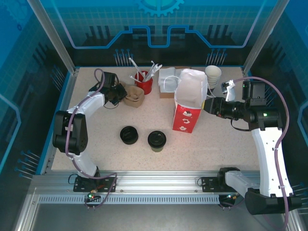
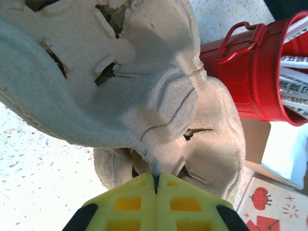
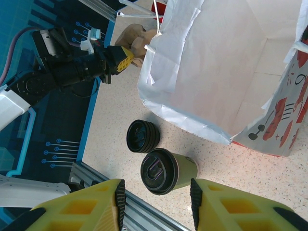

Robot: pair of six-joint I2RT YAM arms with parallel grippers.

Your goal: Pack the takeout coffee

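**Left gripper (image 2: 155,178) clenched on the rim of the pulp cup carrier (image 2: 159,96); the takeout coffee (image 1: 157,139) stands upright at the front middle of the table.**

The step in hand seems to be fetching the carrier, and the coffee is not yet packed. I think the next move needs a clean lift, because the red bucket (image 1: 143,85) stands just beside the carrier. There is open table in front of the paper bag (image 1: 187,113), but a stack of black lids (image 1: 129,135) sits near the coffee. The right gripper (image 3: 155,186) is at the bag's side, jaws apart and holding nothing.
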